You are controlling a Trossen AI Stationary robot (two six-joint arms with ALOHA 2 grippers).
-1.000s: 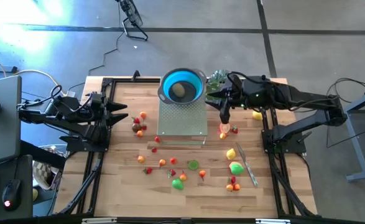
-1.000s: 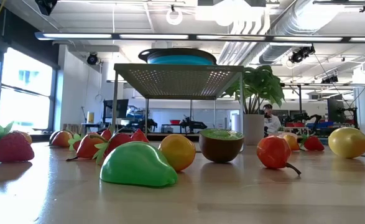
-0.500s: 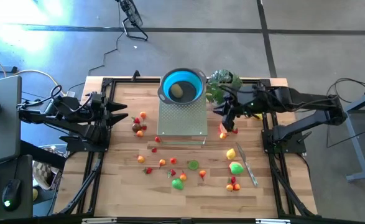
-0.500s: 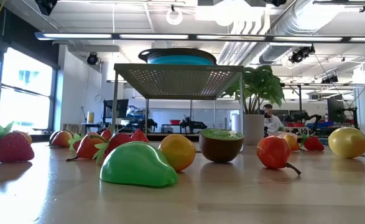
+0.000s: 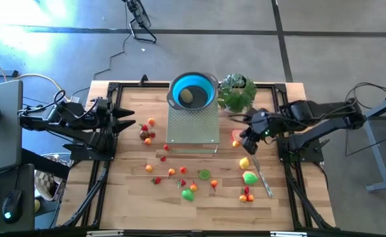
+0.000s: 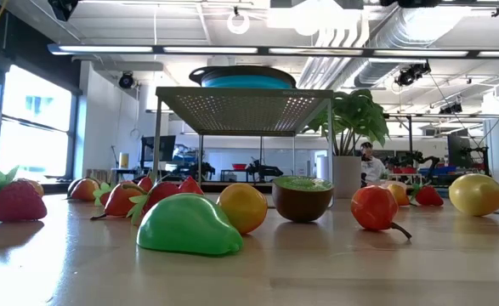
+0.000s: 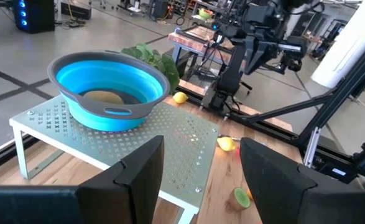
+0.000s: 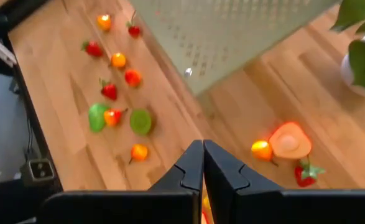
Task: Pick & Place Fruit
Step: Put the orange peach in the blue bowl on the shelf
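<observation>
Above the wooden table (image 5: 133,197), beside the perforated metal stand (image 5: 193,124), the right gripper (image 5: 248,143) hangs with its two dark fingers (image 8: 188,167) pressed together and nothing visible between them. Directly ahead of that gripper, on the boards, lie a halved peach-coloured toy fruit (image 8: 289,140), a small orange toy fruit (image 8: 261,149) touching its side, and a small red strawberry (image 8: 304,173) just beside both; farther off, past the stand's corner, lies a loose scatter of small red, orange and green toy fruits (image 8: 117,93). The step in hand appears to be choosing and taking a fruit, so the fingers would have to part before descending, and the approach should straddle one piece only, since the three nearest pieces crowd one another and a grasp on one could nudge its neighbours. The destination, a blue collapsible bowl with a grey rim (image 7: 109,87), stands on the raised stand and already holds one yellowish fruit (image 7: 104,97). A potted leafy green plant (image 5: 237,93) stands close behind the right gripper, next to the bowl, and could foul a lift toward it; a slim silver knife (image 5: 262,176) lies nearer the table's front edge, beside a yellow fruit (image 5: 244,162) and a green one (image 5: 250,176). The left gripper (image 7: 201,171) waits at the table's far side, fingers apart and empty.
</observation>
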